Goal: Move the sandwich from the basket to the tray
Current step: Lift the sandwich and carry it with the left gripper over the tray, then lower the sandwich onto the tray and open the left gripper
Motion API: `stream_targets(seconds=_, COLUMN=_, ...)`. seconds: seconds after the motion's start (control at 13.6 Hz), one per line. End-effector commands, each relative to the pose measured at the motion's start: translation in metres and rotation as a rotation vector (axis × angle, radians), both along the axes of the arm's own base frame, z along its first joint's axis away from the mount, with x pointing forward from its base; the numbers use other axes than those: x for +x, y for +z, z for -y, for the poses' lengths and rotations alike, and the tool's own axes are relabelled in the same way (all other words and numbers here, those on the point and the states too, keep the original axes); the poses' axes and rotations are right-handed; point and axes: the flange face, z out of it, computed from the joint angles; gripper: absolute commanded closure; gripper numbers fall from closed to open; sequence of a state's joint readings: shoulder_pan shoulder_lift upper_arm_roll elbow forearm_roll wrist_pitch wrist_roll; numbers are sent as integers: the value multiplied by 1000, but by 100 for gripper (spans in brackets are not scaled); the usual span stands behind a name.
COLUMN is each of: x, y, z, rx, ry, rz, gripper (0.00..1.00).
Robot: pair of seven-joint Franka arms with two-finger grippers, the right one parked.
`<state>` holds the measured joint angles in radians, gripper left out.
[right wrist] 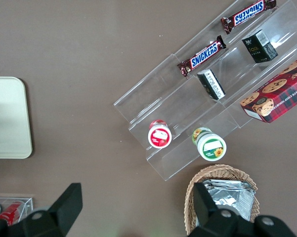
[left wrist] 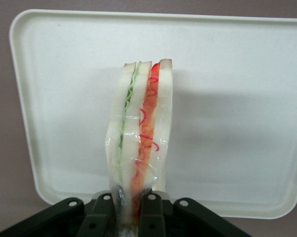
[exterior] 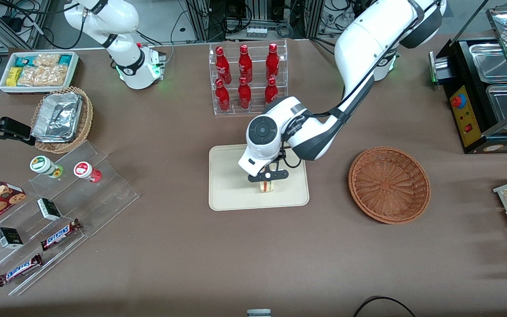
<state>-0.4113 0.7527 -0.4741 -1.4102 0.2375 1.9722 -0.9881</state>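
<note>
My left gripper hangs over the cream-beige tray, shut on the sandwich. In the left wrist view the wrapped sandwich shows white bread with green and red-orange filling, pinched at its near end between the black fingers, with the tray just beneath it. Whether the sandwich touches the tray I cannot tell. The reddish-brown wicker basket stands empty beside the tray, toward the working arm's end of the table.
A clear rack of red bottles stands farther from the front camera than the tray. Toward the parked arm's end lie a tan basket with foil containers, a white snack bin and a clear stepped stand. A black warmer stands at the working arm's end.
</note>
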Motion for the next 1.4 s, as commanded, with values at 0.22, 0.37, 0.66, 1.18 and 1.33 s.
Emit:
stream_targets(seconds=0.22, x=1, y=-22, z=15, rx=36, ry=25, rz=43, gripper=100)
stream_targets(seconds=0.37, x=1, y=-25, z=15, rx=39, ry=31, rz=40, gripper=100)
stream_targets(seconds=0.66, x=1, y=-35, z=15, rx=53, ry=72, rz=35, gripper=100)
stream_targets(seconds=1.18, x=1, y=-33, z=17, rx=43, ry=69, rz=44, gripper=0)
stream_targets(seconds=1.33, x=2, y=-27, z=17, rx=41, ry=69, rz=50, gripper=0)
